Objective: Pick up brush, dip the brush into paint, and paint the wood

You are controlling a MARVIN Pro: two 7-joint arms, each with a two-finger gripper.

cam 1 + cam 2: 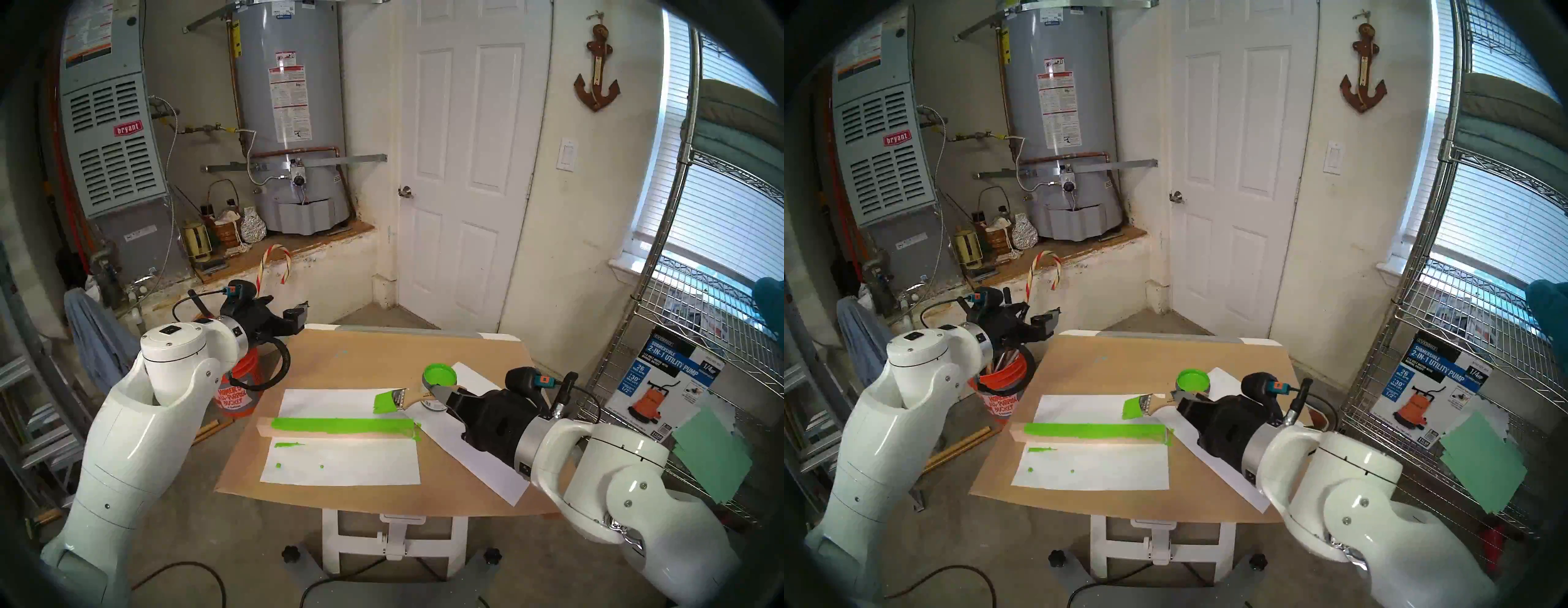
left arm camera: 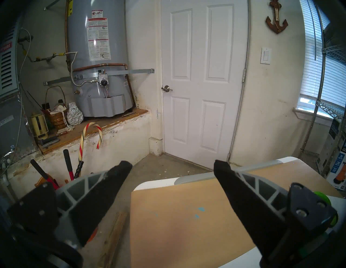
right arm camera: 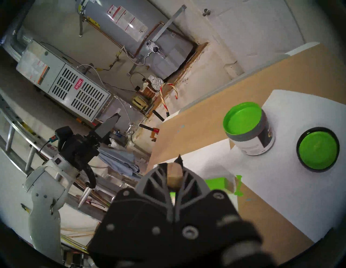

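The brush (image 1: 392, 400) hangs just above the white paper behind the right end of the wood (image 1: 339, 426), its green bristles pointing left. My right gripper (image 1: 441, 392) is shut on its wooden handle (image 3: 173, 175). The wood is a long pale bar lying across the table, its top face bright green along most of its length (image 1: 1093, 432). The paint (image 1: 439, 375) is an open small can of lime green (image 3: 245, 125) right behind the gripper. My left gripper (image 2: 173, 164) stands open and empty off the table's far left corner (image 1: 297, 316).
A black lid (image 3: 318, 149) coated green lies beside the can. White paper sheets (image 1: 339, 465) with green smears lie under and in front of the wood. An orange bucket (image 1: 237, 395) stands left of the table, and a wire shelf (image 1: 679, 297) to the right.
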